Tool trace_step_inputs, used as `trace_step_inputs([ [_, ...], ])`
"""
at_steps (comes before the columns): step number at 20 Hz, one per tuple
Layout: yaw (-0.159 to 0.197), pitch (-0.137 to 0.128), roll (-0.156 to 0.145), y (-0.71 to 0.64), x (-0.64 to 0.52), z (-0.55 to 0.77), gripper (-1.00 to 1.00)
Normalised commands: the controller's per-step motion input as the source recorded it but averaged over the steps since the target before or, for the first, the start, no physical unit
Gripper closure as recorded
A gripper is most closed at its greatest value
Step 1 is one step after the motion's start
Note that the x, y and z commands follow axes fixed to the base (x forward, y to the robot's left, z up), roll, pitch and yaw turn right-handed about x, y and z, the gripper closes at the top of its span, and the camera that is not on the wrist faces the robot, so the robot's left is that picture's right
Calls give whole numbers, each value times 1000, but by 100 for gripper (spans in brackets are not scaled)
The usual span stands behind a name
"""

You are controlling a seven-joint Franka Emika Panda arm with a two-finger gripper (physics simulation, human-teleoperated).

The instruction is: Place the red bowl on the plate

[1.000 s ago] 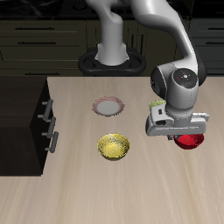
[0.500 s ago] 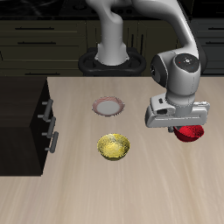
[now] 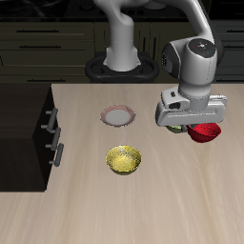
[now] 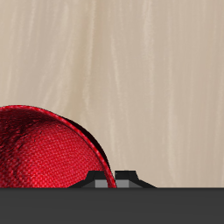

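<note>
Gripper (image 3: pixel 195 127) held the red bowl (image 3: pixel 204 132) tight up off the table (image 3: pixel 86 205); we saw the plate (image 3: pixel 117 115) well apart

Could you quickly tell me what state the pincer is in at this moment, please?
Pincer: shut on the red bowl, which hangs lifted off the table, away from the plate.

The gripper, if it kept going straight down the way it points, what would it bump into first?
Probably just the bare table. The gripper holds the red bowl and points downward; the wrist view shows only tabletop beyond the bowl. The plate lies well aside, though depth is hard to judge.
</note>
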Motion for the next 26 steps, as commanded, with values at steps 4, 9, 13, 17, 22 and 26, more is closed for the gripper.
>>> trace_step_inputs([
  [4,16,-44,-19,-103,-82,412,100],
  [9,34,-75,-2,-76,-143,580,100],
  [13,10,-41,-24,-123,-97,469,100],
  [17,23,-32,12,-53,-76,229,100],
  [22,15,15,-5,-75,-80,-36,100],
  [26,29,6,-2,-40,-202,-12,100],
])
